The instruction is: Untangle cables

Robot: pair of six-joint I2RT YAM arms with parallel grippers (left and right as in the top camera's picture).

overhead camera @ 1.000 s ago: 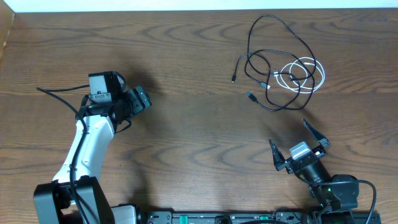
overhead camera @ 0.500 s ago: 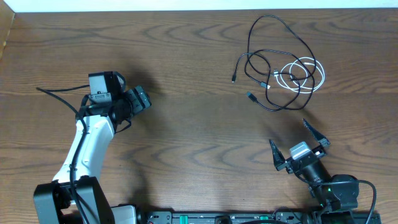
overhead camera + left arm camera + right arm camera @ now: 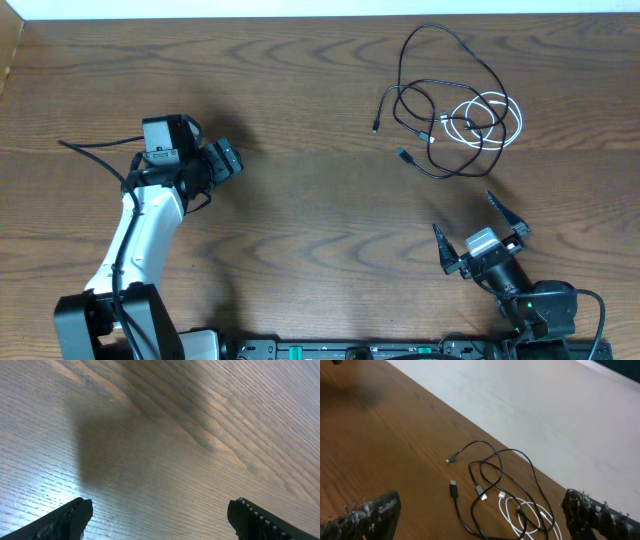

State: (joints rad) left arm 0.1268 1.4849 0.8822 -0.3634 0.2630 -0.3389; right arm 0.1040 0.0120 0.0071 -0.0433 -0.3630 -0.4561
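Opening step, nothing gripped: two black cables (image 3: 454, 489) and white cable (image 3: 470, 122) tangled at far right of bench (image 3: 320, 80), left pincer (image 3: 225, 158) and right pincer (image 3: 466, 220) gaping empty, well apart from them; next, probably reaching right pincer forward onto a free plug end.

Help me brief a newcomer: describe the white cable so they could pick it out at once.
On the wooden table, look toward the far edge on the robot's right, ahead of the open right gripper, where three cords lie tangled. The white cable is the small tight coil at the tangle's right side; the black cables crossing it sprawl in wide, loose loops.
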